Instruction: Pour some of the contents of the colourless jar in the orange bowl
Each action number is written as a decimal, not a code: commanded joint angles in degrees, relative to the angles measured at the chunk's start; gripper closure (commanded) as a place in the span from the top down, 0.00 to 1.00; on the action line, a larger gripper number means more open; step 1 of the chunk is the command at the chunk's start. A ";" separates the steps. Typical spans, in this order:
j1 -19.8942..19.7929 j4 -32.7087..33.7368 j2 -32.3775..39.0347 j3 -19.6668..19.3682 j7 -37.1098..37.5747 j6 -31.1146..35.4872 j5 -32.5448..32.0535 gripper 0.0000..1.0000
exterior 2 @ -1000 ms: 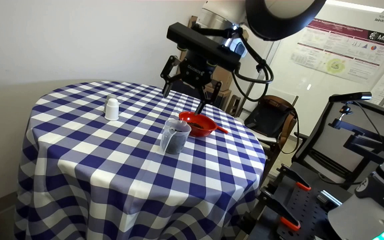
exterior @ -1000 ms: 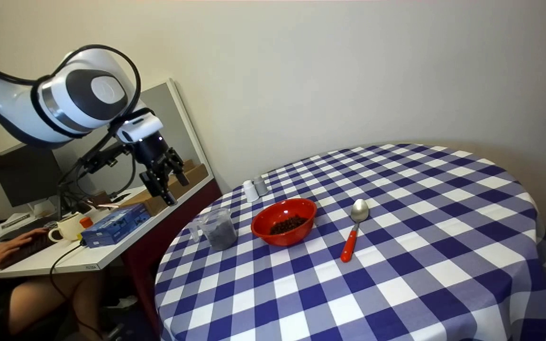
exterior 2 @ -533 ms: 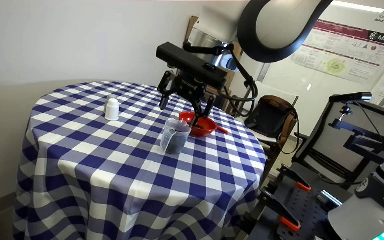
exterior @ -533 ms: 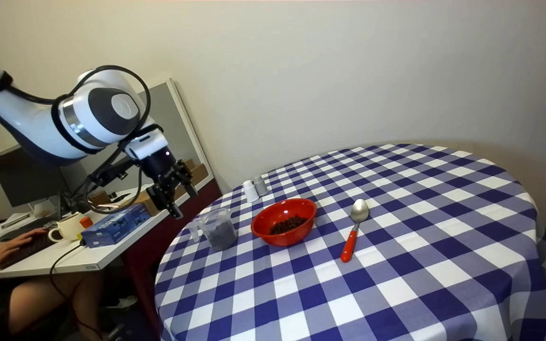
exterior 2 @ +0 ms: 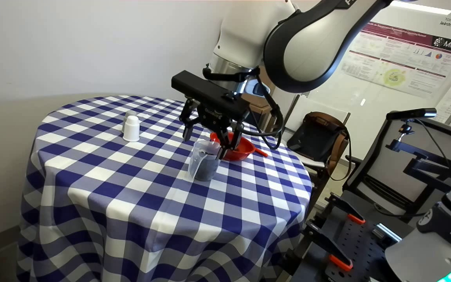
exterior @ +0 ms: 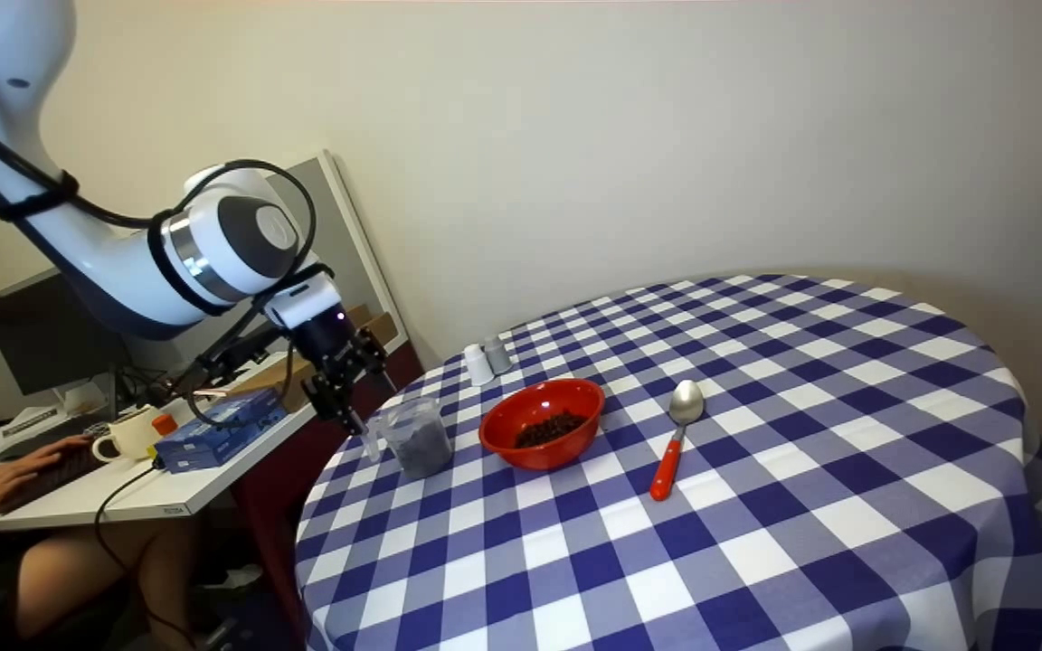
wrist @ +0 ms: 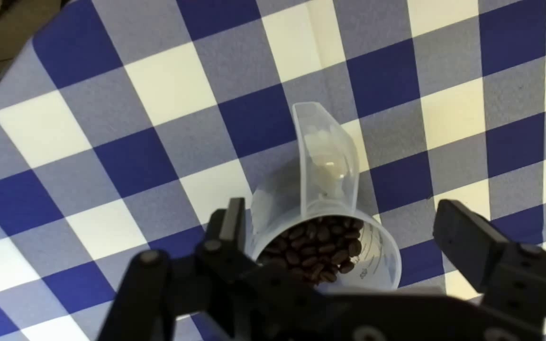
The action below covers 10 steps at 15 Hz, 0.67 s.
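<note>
We see brown beans point(wrist: 320, 246) in the measuring jug point(wrist: 327, 207), dark pieces point(exterior: 550, 429) in the red bowl point(exterior: 544, 398); our spread hand point(exterior 2: 203, 147) hangs lower than before, nearer the jug.

My black two-fingered gripper point(wrist: 341, 220) hides part of the colourless cylindrical plastic jar point(wrist: 329, 204) in the wrist view and of the round red-orange bowl point(exterior 2: 245, 152) in an exterior view, whose edge crops my white jointed arm point(exterior 2: 245, 37).
</note>
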 commanded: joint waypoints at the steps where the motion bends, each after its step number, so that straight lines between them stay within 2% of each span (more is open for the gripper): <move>1: 2.30 3.08 3.27 -2.14 3.71 0.03 -3.45 1.00; 2: 2.68 3.47 3.80 -2.42 4.00 0.05 -3.82 0.90; 3: 3.01 3.81 4.25 -2.59 4.07 0.02 -4.01 0.74; 10: 4.91 4.15 5.21 -2.53 3.24 0.26 -3.87 0.22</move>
